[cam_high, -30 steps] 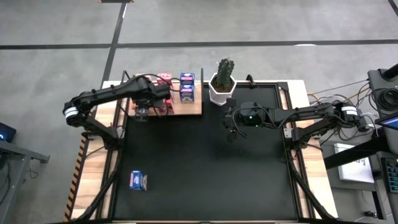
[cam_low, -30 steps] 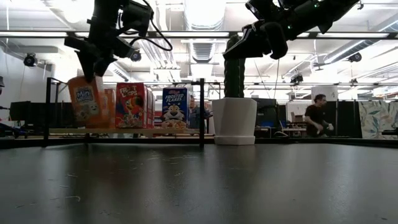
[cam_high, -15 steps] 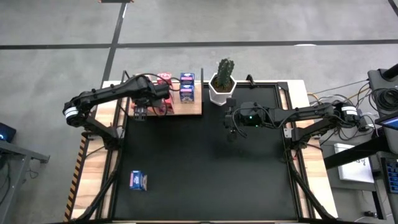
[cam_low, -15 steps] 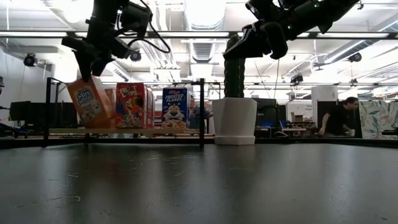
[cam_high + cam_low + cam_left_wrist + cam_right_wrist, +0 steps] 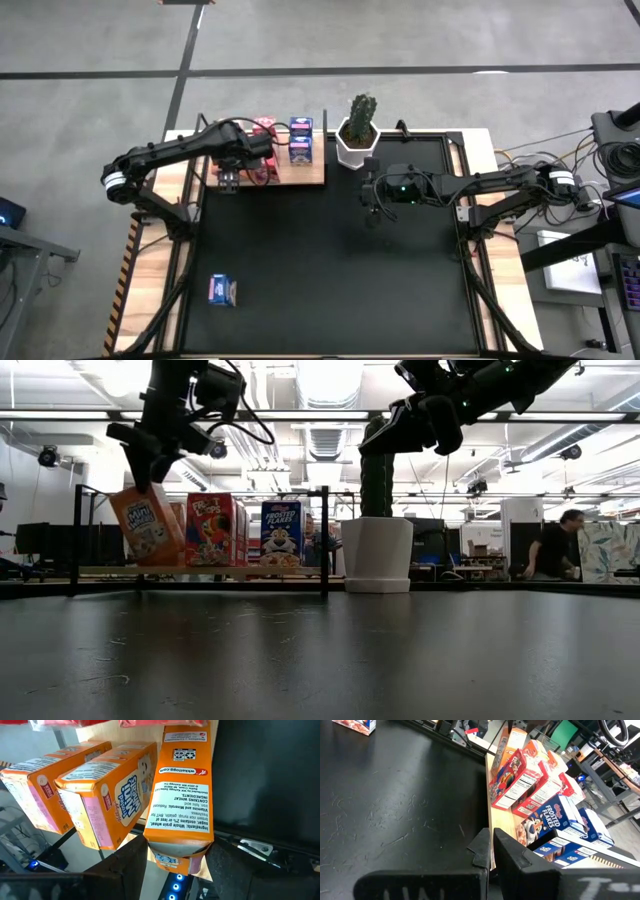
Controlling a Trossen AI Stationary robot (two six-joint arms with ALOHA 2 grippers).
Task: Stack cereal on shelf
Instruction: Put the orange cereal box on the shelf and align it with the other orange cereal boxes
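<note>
1. Left pincer (image 5: 146,472) grips an orange cardboard mini cereal box (image 5: 146,524) by its top edge; the box hangs below it, long axis near vertical, tilted slightly, at the near-left end of the flat light-wood shelf (image 5: 305,175) with thin black posts.
2. Key relation: two more orange boxes (image 5: 80,795) stand on the shelf just beside the held box; judged next need is to set it squarely next to them.
3. Pink-red boxes (image 5: 215,528) and blue boxes (image 5: 281,532) stand further along the shelf, away from the left pincer.
4. One blue box (image 5: 222,290) lies alone on the matte black surface (image 5: 330,270), well apart from both arms.
5. Right pincer (image 5: 372,213) waits with fingers together, empty, near the white pot with cactus (image 5: 356,140).
</note>
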